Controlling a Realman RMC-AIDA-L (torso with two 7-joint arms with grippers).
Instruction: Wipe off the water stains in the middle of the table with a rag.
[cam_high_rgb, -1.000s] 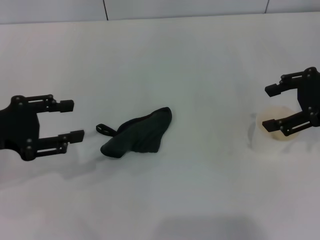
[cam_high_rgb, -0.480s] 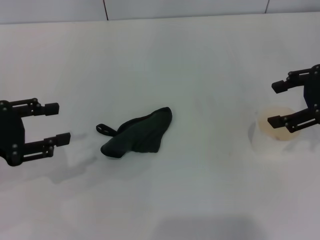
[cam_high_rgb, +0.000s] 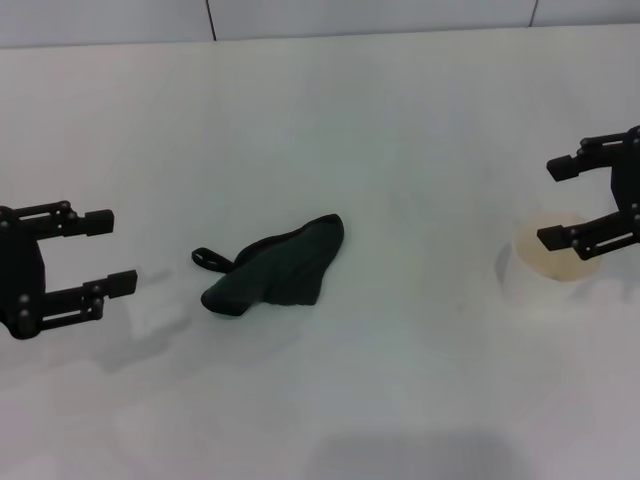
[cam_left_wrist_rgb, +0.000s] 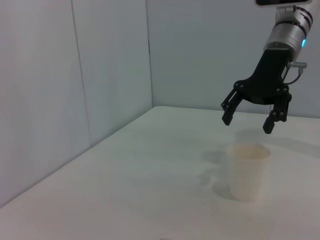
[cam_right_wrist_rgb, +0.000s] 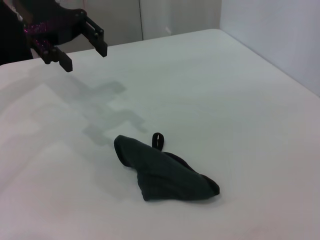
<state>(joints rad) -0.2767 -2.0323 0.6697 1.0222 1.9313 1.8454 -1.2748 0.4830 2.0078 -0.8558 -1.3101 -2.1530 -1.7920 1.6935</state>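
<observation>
White cup (cam_high_rgb: 553, 268) at the table's (cam_high_rgb: 400, 150) right, pale beige inside, under the open right gripper (cam_high_rgb: 572, 202). Rag (cam_high_rgb: 275, 268) flat mid-table, open left gripper (cam_high_rgb: 112, 250) hovering beside, apart. Cup's side (cam_left_wrist_rgb: 246, 172) seen clearly only from left wrist

Crumpled dark rag (cam_high_rgb: 275, 272) on table (cam_high_rgb: 400, 150)

The rag (cam_high_rgb: 275, 268) lies on the table (cam_high_rgb: 380, 140) between the open left claw (cam_high_rgb: 108, 252) and open right claw (cam_high_rgb: 562, 202)
</observation>
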